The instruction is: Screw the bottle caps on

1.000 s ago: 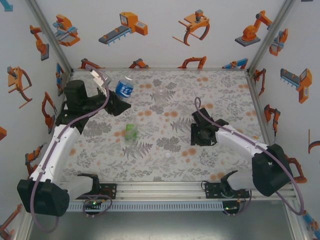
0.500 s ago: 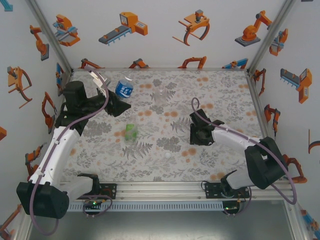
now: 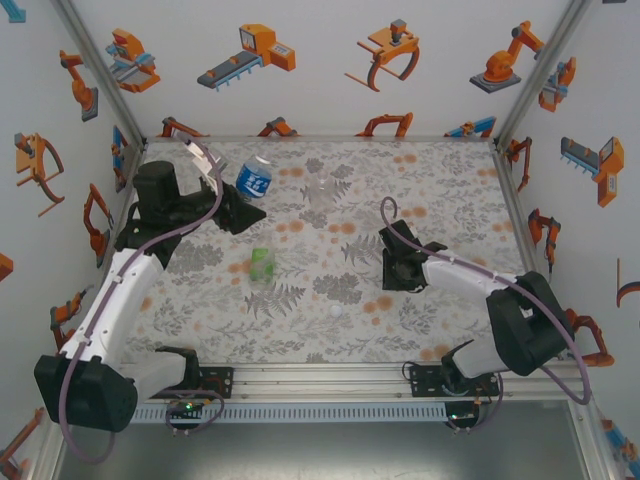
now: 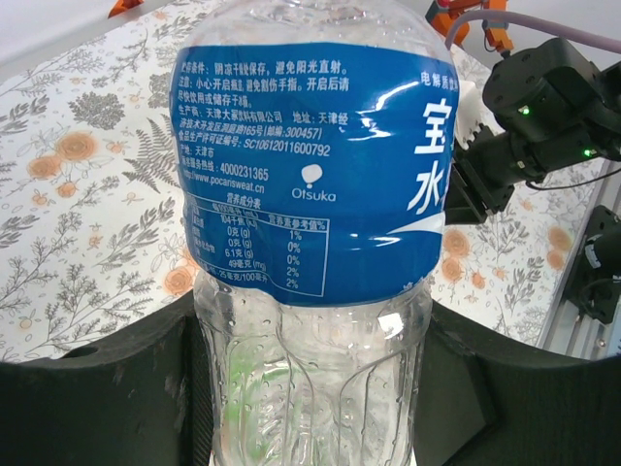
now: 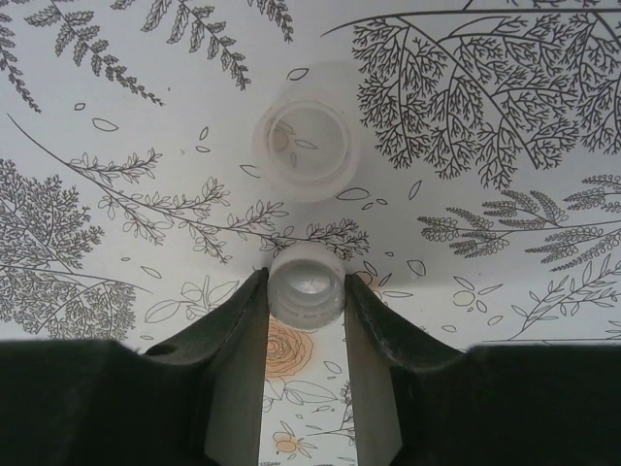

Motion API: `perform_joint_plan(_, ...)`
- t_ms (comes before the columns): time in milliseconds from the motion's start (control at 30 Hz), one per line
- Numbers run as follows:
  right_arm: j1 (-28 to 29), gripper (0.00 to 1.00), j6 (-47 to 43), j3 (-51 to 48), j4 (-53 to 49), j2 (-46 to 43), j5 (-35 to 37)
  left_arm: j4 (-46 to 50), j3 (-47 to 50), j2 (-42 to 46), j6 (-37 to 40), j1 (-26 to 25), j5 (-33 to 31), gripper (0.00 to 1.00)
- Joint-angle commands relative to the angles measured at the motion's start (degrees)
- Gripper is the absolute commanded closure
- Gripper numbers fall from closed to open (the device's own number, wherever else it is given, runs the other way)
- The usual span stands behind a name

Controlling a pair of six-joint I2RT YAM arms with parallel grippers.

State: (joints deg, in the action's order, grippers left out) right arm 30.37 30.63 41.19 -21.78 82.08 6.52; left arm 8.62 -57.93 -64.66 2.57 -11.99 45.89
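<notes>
The right gripper (image 5: 305, 293) stands narrow, its two dark fingers pressed against opposite sides of a tiny white round plastic screw cap (image 5: 307, 282) that sits on the grey-and-orange floral tablecloth (image 3: 450, 190). Whether the cap's hollow side faces up I cannot tell for sure. Just beyond it on the cloth lies a second pale, blurred round ring (image 5: 303, 146), probably another cap.

From this gripper, the bottle that is ready for capping lies well away to the left and toward the far edge. It is the clear plastic bottle with the blue label (image 4: 310, 175), clamped by its ribbed lower body in the left gripper (image 3: 243, 203). Its long axis stands roughly upright across the fingers, mouth end up, toward the back wall in the top view. How steeply it is tilted is hard to read.

I judge that the coming move turns on this gap. The right arm has to lift the cap and carry it left, then line it up with the bottle's axis at the mouth.

Between the two arms stand the small green-tinted bottle (image 3: 262, 263) and, farther back, the plain clear bottle (image 3: 320, 190). A loose white cap (image 3: 336, 311) lies nearer the arm bases
</notes>
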Motion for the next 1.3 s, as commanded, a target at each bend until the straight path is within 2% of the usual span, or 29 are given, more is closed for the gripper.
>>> perform_joint_plan(0, 0.22, 0.69, -1.71, 1.99, -2.37, 0.66, -0.05, 0.03, 0.10, -0.33, 0.29, -0.38, 0.99, 0.97)
perform_joint_plan(267, 1.57, 0.71, -3.42, 5.63, -4.33, 0.74, -4.57, 1.35, 0.28, -0.61, 1.72, -0.32, -0.57, 0.97)
perform_joint_plan(767, 4.40, 0.71, -4.51, 13.95, -7.93, 3.10, -8.27, 2.77, 0.76, -2.13, 3.89, -0.58, -2.48, 0.98)
perform_joint_plan(1267, 11.19, 0.71, -0.32, 19.91, -9.88, 8.49, -6.52, 1.28, 0.85, -3.45, 2.62, -2.96, -1.20, 0.99)
